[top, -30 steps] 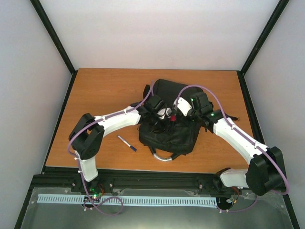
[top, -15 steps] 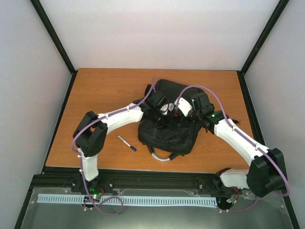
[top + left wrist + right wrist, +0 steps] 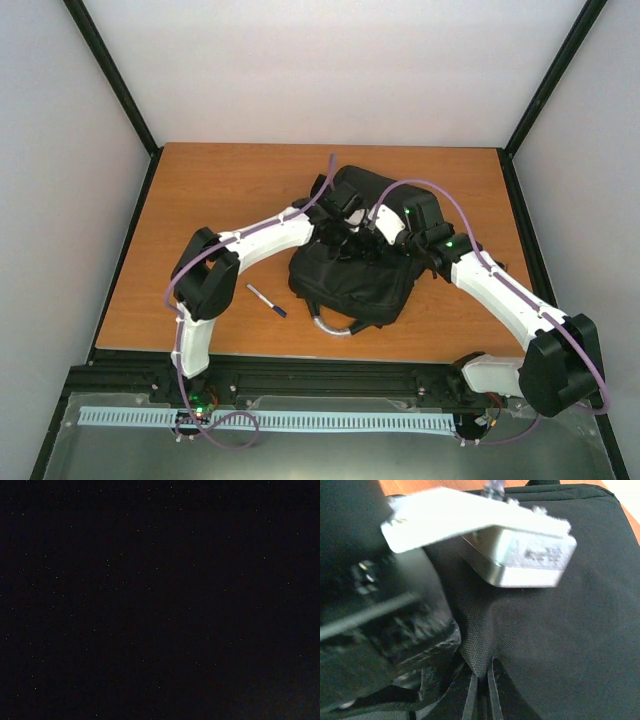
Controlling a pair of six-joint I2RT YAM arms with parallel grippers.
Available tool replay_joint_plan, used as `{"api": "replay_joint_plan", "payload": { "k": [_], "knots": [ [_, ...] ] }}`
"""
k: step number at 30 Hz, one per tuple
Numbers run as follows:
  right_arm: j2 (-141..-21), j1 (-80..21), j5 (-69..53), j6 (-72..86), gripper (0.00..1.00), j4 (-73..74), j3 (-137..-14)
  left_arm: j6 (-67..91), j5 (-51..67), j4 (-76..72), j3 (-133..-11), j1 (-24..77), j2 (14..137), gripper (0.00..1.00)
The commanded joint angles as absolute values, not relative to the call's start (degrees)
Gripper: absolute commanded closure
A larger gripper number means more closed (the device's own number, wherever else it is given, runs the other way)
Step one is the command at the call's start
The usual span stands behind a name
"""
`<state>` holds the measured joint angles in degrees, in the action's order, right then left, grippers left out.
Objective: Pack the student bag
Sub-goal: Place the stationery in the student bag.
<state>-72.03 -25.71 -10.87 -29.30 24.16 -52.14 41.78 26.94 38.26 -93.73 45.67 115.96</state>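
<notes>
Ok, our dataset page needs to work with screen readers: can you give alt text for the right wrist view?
The right gripper, jaws shut, pinches a raised fold of the black student bag. Above it, blurred, the left arm's white wrist crosses the frame.

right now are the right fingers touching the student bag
Touching. The right wrist view shows the right fingers closed on a raised fold of the student bag, pinching its black fabric.

Pen (image 3: 266, 300) on wooden table (image 3: 200, 190)
</notes>
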Motion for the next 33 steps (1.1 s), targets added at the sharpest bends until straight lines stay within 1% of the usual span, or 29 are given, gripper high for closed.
{"api": "replay_joint_plan", "payload": {
  "k": [1,3,6,9,11,13,16,19,20,26,33],
  "knots": [
    [-69.5,-26.3,-14.7,-29.4,0.97,20.0,-52.2,45.3,23.0,37.4,-89.3,45.5,109.2,0.63],
    [-69.8,-26.3,-14.9,-29.4,0.97,20.0,-52.2,45.4,22.2,37.1,-87.3,45.6,105.9,0.56],
    [-70.1,-26.3,-15.1,-29.4,0.97,20.0,-52.2,45.0,21.6,36.6,-84.3,45.6,101.4,0.49],
    [-70.3,-26.3,-15.1,-29.5,0.97,20.0,-52.1,44.9,21.6,35.4,-80.2,45.6,98.1,0.47],
    [-70.3,-26.3,-14.9,-29.5,0.97,20.0,-52.1,45.8,22.5,33.7,-76.8,45.6,96.3,0.51],
    [-70.2,-26.3,-14.9,-29.5,0.97,20.0,-52.1,48.0,23.3,30.0,-72.8,45.8,94.3,0.6],
    [-70.3,-26.3,-15.1,-29.4,0.97,19.9,-52.1,49.9,23.6,24.3,-68.9,47.0,93.0,0.81],
    [-70.6,-26.3,-15.1,-29.4,0.97,19.9,-52.0,50.9,22.8,21.0,-68.7,48.6,93.9,0.97],
    [-70.7,-26.3,-15.1,-29.4,0.97,19.9,-52.1,51.1,22.5,20.1,-69.1,49.1,94.4,0.99],
    [-70.7,-26.3,-15.1,-29.4,0.97,20.0,-52.0,51.3,20.2,17.3,-72.5,49.9,99.2,0.99],
    [-70.6,-26.2,-15.2,-29.2,0.97,19.9,-51.9,49.1,13.5,21.8,-78.4,49.9,103.5,0.99]
  ]
}}
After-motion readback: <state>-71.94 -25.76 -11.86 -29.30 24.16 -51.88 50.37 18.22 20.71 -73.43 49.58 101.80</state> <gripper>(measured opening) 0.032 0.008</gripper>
